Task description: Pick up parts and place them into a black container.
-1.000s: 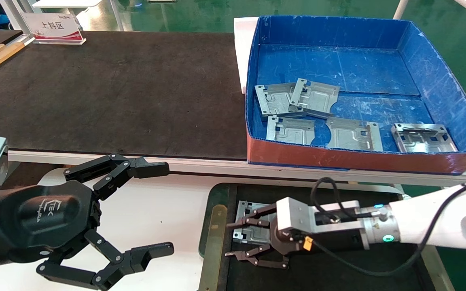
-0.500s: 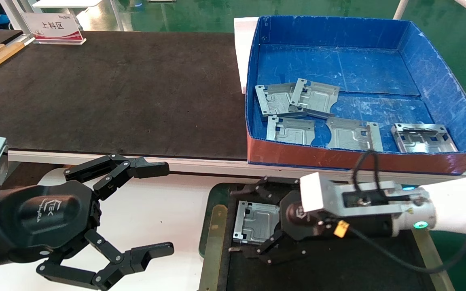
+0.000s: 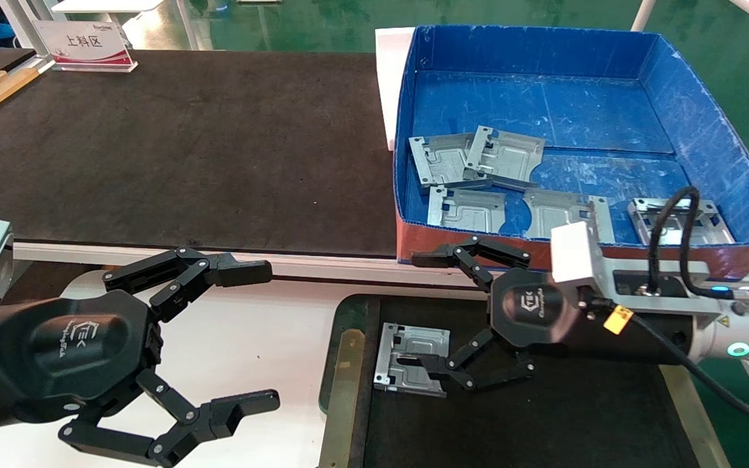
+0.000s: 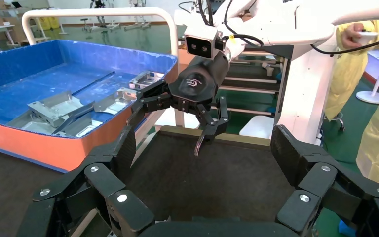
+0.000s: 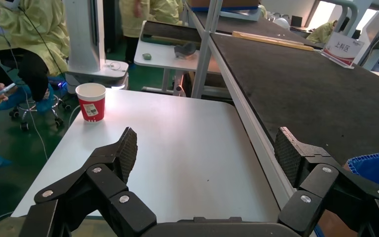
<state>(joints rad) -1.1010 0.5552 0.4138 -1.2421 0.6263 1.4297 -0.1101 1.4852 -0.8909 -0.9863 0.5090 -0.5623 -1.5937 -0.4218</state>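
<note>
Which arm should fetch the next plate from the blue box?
Right. The right gripper hangs open beside the blue box, its plate lying in the black container. The left gripper is open over the white table.

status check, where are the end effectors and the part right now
Right end effector open, above black container. One part flat in container, ungripped. Left end effector open, parked over white table. Five parts left in blue box.

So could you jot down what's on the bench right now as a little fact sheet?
Black tray: one metal plate lying flat near its left end
Blue box: five more plates on its floor
Right gripper: jaws open, above the tray, between plate and box, holding nothing
Left gripper: jaws open, idle over the white table
Black belt: left of the box
</note>
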